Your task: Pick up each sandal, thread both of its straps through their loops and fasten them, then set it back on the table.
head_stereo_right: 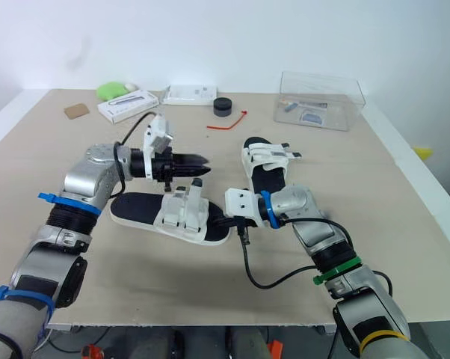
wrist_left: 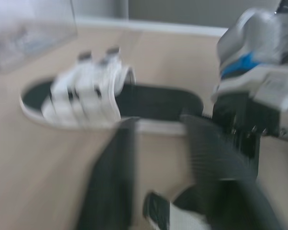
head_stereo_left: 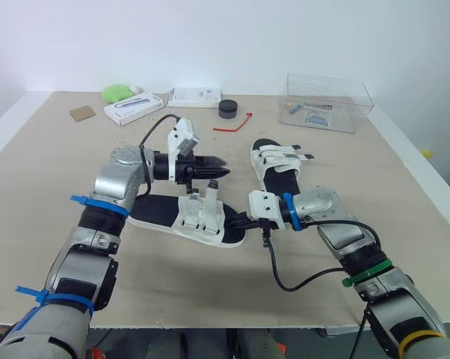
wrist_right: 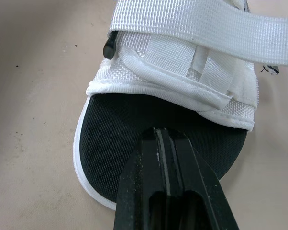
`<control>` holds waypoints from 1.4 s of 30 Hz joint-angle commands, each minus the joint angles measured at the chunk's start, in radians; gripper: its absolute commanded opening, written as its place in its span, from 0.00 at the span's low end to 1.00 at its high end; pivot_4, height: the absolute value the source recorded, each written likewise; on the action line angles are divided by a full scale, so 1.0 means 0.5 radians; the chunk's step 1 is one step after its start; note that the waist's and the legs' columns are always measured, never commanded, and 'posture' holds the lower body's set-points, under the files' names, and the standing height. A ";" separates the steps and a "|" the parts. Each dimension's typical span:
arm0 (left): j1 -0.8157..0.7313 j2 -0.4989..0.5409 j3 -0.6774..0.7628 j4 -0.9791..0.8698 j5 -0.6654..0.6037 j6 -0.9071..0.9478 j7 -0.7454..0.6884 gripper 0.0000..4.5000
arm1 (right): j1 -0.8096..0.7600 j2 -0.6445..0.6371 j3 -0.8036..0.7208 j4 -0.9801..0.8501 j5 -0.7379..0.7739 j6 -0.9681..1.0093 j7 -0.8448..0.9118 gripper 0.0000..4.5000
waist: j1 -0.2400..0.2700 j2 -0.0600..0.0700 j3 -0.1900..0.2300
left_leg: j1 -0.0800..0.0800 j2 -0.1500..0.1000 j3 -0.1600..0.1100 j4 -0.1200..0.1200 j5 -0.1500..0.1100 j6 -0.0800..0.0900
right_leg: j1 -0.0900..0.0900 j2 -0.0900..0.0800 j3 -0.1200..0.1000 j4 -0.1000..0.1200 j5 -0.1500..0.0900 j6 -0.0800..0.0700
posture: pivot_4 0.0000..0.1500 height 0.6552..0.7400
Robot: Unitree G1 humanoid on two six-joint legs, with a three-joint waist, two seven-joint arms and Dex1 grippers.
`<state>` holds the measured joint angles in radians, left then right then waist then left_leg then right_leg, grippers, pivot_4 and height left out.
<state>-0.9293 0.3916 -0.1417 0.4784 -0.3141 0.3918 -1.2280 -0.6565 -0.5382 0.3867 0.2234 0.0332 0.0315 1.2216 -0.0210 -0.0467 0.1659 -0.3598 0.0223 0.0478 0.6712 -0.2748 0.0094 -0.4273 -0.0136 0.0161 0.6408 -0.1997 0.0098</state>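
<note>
Step in hand, as judged: strap work on the near sandal (head_stereo_left: 161, 212), flat on the table (head_stereo_left: 53, 172) and not yet lifted. Both straps (head_stereo_left: 200, 209) standing up loose over its footbed, apparently threaded through their loops but not yet fastened down.

Right end effector (wrist_right: 163, 136): fingers closed tight together, nothing seen between them. Lying low over the black footbed at the rounded end of the near sandal, just short of the straps. Contact with the footbed likely, from the right wrist view, but not certain. Read as a pinning hold rather than a grasp.

Left end effector (head_stereo_left: 216, 168): fingers parted and empty. Hovering above the near sandal, just over the upright straps, pointed across toward the right arm. No touch on the straps visible.

Far sandal (head_stereo_left: 281, 176): on the table beyond the rounded end of the near sandal, apart from it. Straps folded across its top, black tips out to one side; looks fastened, not confirmed.

Next move, by judgement: lower the left end effector onto the nearer strap tip, pinch it, fold it down to fasten it. Needs the near sandal held firm against the pull, so a real grasp on the sole may serve better than a closed-finger press. Risk: limp webbing slipping out, or the near sandal sliding on the table.
</note>
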 commanded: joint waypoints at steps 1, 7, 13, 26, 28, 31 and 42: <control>-0.023 0.017 -0.050 0.011 0.017 0.105 -0.085 0.02 | 0.074 -0.047 0.061 0.115 -0.131 0.066 -0.018 0.00 | 0.000 0.000 0.000 | 0.000 0.000 0.000 0.000 0.000 0.000 | 0.000 0.000 0.000 0.000 0.000 0.000 | 1.00 1.00; -0.068 0.031 -0.208 0.281 0.230 -0.093 -0.170 0.02 | 0.072 -0.049 0.054 0.113 -0.132 0.071 -0.026 0.00 | 0.000 0.000 0.000 | 0.001 -0.001 0.001 0.000 0.000 0.000 | 0.000 0.000 0.000 0.000 -0.001 -0.002 | 1.00 1.00; -0.133 0.012 -0.266 0.543 0.400 -0.272 -0.171 0.02 | 0.073 -0.055 0.046 0.115 -0.133 0.068 -0.032 0.00 | 0.000 0.000 0.000 | 0.000 -0.001 0.001 0.000 0.000 0.000 | 0.000 -0.001 0.000 0.000 -0.001 -0.002 | 1.00 1.00; -0.453 -0.073 0.092 0.993 0.461 -0.857 0.544 0.02 | 0.083 -0.076 0.021 0.101 -0.129 0.073 -0.039 0.00 | 0.002 -0.002 0.000 | -0.002 -0.002 0.001 0.001 0.000 0.000 | -0.001 -0.004 -0.001 0.000 0.002 0.003 | 1.00 1.00; -0.436 -0.053 0.192 0.856 0.363 -0.812 0.501 0.02 | 0.089 -0.082 -0.005 0.085 -0.112 0.085 -0.046 0.00 | 0.001 -0.002 0.000 | -0.002 -0.002 0.001 0.001 0.000 0.000 | -0.001 -0.004 -0.001 -0.001 0.002 0.004 | 1.00 1.00; -0.255 0.047 0.303 0.376 0.171 -0.579 0.364 0.02 | 0.121 -0.094 -0.083 0.039 -0.056 0.098 -0.073 0.00 | 0.000 -0.002 0.001 | -0.004 -0.002 0.001 0.001 0.000 0.000 | -0.003 -0.004 0.000 -0.001 0.002 0.004 | 1.00 1.00; 0.646 0.597 0.314 -0.639 0.091 -0.432 0.093 0.00 | 0.395 -0.234 -0.602 -0.541 0.670 0.615 0.037 0.33 | 0.008 0.002 0.003 | -0.037 -0.004 -0.005 0.002 -0.005 -0.002 | -0.031 -0.016 -0.001 0.000 0.004 -0.011 | 1.00 1.00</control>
<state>-0.6117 0.6696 0.0086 0.2104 -0.2788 0.2212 -1.1671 -0.4633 -0.6362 0.1442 0.0275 0.2941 0.3009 1.2186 -0.0172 -0.0458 0.1676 -0.3784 0.0202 0.0451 0.6719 -0.2778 0.0087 -0.4428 -0.0217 0.0155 0.6405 -0.1981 0.0043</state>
